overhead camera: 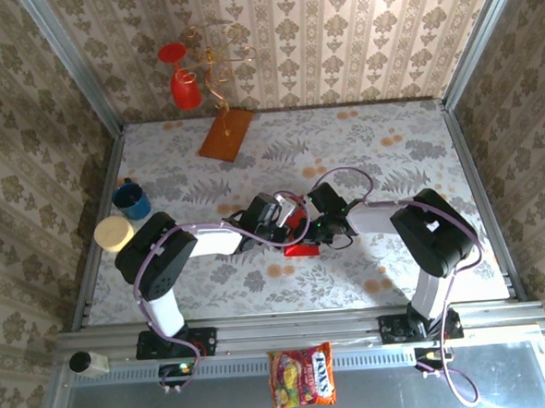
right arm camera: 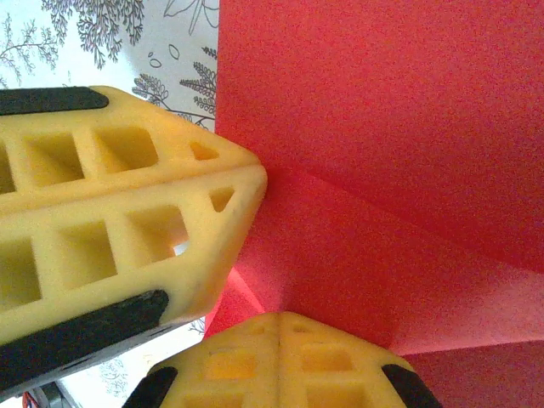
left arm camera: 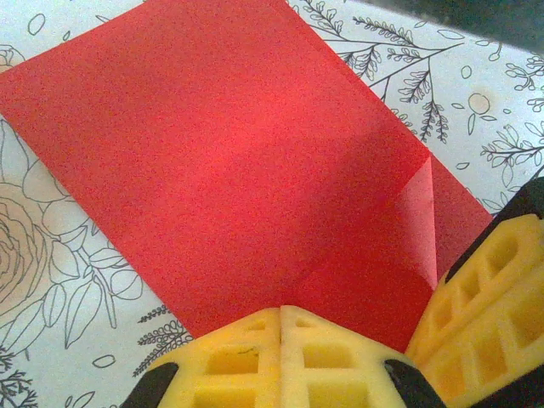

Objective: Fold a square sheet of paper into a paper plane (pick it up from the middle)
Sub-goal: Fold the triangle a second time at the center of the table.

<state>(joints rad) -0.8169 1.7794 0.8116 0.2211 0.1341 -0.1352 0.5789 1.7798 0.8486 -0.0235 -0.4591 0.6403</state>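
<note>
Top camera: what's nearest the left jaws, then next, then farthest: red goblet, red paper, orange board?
1. Red paper, right at the jaws, mid-table.
2. Orange board, behind, toward the back left.
3. Red goblet, farthest back, by the wall.

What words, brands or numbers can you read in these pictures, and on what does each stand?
"FOX'S": on the candy bag, blurred, so uncertain.
Smaller print on that bag: too small to read.
The red paper: no writing.

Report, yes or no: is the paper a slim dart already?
No, the paper is a broad sheet with only a small flap at one edge.
</note>
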